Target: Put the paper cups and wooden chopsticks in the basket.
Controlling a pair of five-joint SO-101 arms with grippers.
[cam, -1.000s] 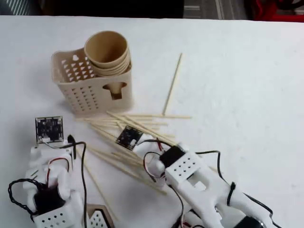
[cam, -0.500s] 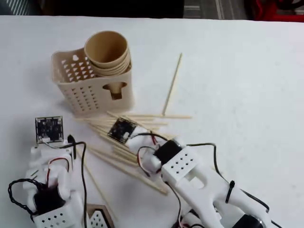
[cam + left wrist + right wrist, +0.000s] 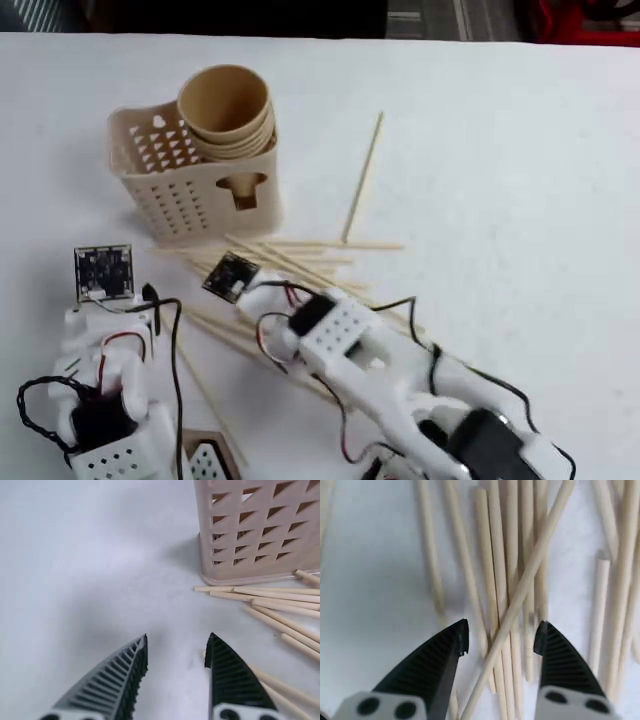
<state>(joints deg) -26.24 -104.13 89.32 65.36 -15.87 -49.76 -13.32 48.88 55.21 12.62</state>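
So going from the left: the left arm [image 3: 100, 390] sits at the near left corner of the table [image 3: 520, 150]. The left gripper [image 3: 177, 640] hangs just over bare tabletop with its jaws spread and nothing between them. Just beyond it is the basket [image 3: 190, 195], standing upright, with the stack of cups [image 3: 228, 110] already sitting in its right side, so I'd say the cups are done. The chopsticks [image 3: 300, 258] are the part left: a loose, criss-crossed pile on the table just near and right of the basket, plus one stray stick [image 3: 363, 178] lying by itself farther right. The right gripper [image 3: 502, 630] is over the pile, jaws spread, straddling a few sticks and not pinching any yet. My guess is these handle light, stiff and kinda slick, so they'll roll or pivot if pinched near a tip. I'd grab around the middle and take a few parallel ones together. The high view gives you the whole layout, but the right arm [image 3: 350, 345] covers its own jaws there. The right wrist view shows which sticks cross between the jaws, and the left wrist view shows stick ends touching the foot of the basket wall.
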